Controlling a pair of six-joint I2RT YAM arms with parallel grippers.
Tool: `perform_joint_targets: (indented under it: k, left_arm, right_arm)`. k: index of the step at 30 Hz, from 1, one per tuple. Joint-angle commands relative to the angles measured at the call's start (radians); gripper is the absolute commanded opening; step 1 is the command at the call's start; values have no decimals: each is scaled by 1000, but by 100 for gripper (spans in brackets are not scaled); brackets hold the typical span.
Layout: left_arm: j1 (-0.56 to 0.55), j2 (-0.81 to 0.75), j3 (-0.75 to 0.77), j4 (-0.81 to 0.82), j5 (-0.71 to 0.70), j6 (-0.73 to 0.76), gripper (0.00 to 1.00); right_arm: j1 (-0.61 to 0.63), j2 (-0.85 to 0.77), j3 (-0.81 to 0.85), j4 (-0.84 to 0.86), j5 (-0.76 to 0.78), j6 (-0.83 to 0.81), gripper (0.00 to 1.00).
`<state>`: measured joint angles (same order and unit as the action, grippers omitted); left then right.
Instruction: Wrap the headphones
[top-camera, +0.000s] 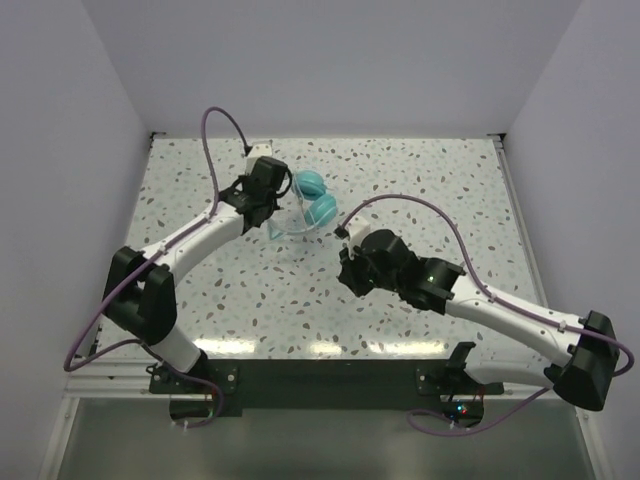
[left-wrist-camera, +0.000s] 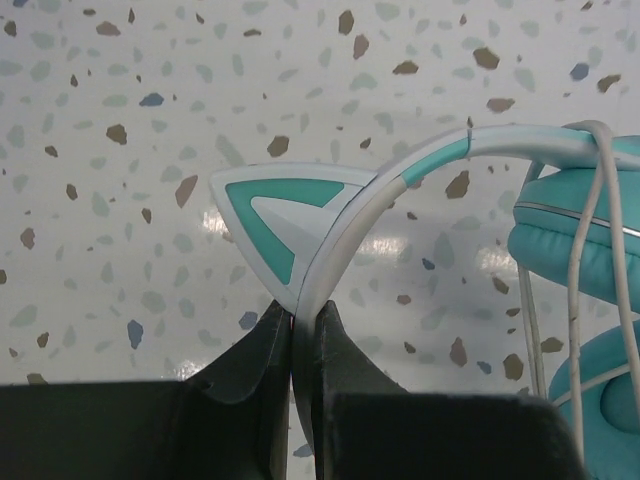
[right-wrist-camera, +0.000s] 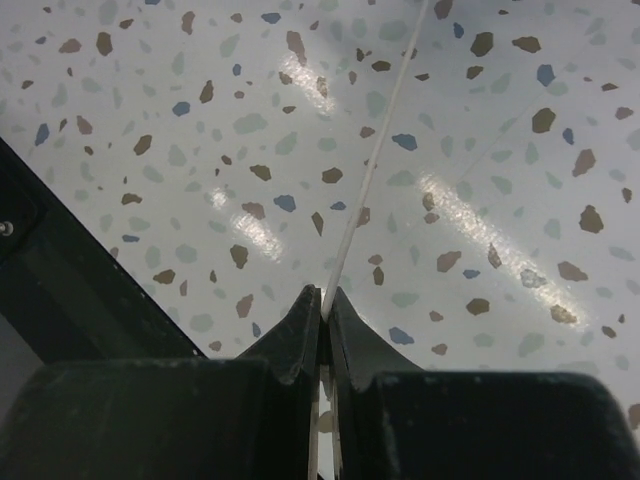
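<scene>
The turquoise headphones (top-camera: 312, 200) are held up above the back middle of the table, two teal earcups side by side. My left gripper (top-camera: 268, 212) is shut on their pale headband (left-wrist-camera: 330, 235), seen in the left wrist view beside a teal-and-white triangular piece (left-wrist-camera: 275, 205). The earcups (left-wrist-camera: 565, 235) sit at that view's right with the whitish cord (left-wrist-camera: 605, 250) looped over them. My right gripper (top-camera: 350, 268) is shut on the thin cord (right-wrist-camera: 370, 170), which runs taut from the fingertips up across the table.
Speckled terrazzo tabletop (top-camera: 420, 180) with white walls on three sides. Purple arm cables (top-camera: 215, 140) arch over both arms. A dark strip (right-wrist-camera: 60, 270) shows at the left of the right wrist view.
</scene>
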<state>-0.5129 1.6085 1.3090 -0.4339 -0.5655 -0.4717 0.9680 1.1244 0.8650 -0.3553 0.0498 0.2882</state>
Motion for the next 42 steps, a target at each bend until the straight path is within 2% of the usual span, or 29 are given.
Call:
perform_joint_targets:
  k: [1, 7, 11, 17, 21, 42]
  left_arm:
    - [-4, -5, -99, 156, -30, -31, 0]
    - [-151, -41, -261, 218, -88, -24, 0]
    - [-252, -90, -353, 233, -94, -74, 0]
    - [-320, -179, -488, 279, -62, -116, 0]
    - [-345, -223, -547, 325, -21, -90, 0]
    - [-372, -217, -625, 417, 128, 11, 0]
  right_arm:
    - [5, -12, 112, -171, 87, -87, 0]
    - [1, 110, 242, -189, 145, -170, 0]
    - [-26, 212, 298, -162, 173, -202, 0]
    - [-94, 322, 316, -85, 159, -227, 0]
    - [-153, 348, 308, -22, 84, -230, 0]
    - [-187, 532, 355, 102, 62, -262, 0]
